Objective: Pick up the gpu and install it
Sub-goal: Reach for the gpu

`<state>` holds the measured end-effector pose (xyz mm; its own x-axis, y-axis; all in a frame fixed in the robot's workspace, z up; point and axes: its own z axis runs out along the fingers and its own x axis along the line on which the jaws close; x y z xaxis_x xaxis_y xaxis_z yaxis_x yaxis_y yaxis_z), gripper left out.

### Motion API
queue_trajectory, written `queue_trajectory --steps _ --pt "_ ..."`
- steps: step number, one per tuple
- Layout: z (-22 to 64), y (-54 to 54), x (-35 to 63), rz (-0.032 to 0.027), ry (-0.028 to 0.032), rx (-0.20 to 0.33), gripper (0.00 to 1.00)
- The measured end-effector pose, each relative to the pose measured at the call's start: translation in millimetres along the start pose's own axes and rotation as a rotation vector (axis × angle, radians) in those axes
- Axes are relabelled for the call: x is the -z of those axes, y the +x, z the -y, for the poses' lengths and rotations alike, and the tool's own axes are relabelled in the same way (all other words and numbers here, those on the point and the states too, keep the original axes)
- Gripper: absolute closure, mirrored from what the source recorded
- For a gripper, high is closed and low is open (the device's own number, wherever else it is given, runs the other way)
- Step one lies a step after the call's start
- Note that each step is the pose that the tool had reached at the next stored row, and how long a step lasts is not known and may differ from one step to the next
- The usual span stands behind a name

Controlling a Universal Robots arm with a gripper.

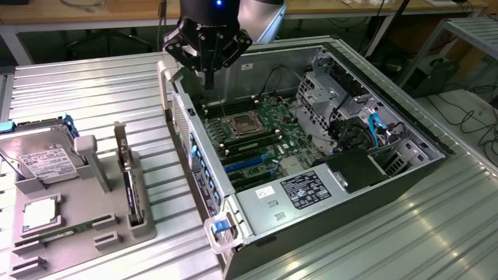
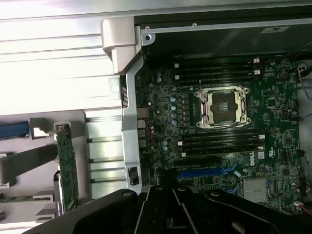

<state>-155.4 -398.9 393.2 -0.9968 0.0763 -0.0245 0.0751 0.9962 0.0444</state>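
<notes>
Currently the gripper [image 1: 209,81] hangs over the back corner of the open computer case [image 1: 327,233], at the far end of the case in the exterior view. Its fingers are drawn together into one narrow point and nothing is between them. From the wrist view, the dark body of the gripper [image 2: 165,183] sits above the motherboard [image 2: 273,122], near the blue expansion slots [image 2: 204,173] and below the bare CPU socket [image 2: 223,107].

The gpu [image 1: 132,184] is well apart from the gripper. It stands on its long edge in a slot of the grey holder [image 1: 86,233] on the ribbed metal counter [image 1: 93,93], on the exterior view's left of the case, with its pale bracket strip [image 1: 120,146] rising at the end farther from the camera. In the wrist view the gpu [image 2: 67,165] appears as a narrow green board in the same slot.

On the holder beside it lie a hard drive [image 1: 35,157] with a white label, a square processor chip [image 1: 39,214] and a thin green memory stick [image 1: 62,232].
</notes>
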Motion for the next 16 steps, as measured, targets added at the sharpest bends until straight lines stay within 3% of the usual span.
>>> queue_trajectory --steps 16 --pt "1.3 16.3 0.2 -0.0001 0.0001 0.0 0.89"
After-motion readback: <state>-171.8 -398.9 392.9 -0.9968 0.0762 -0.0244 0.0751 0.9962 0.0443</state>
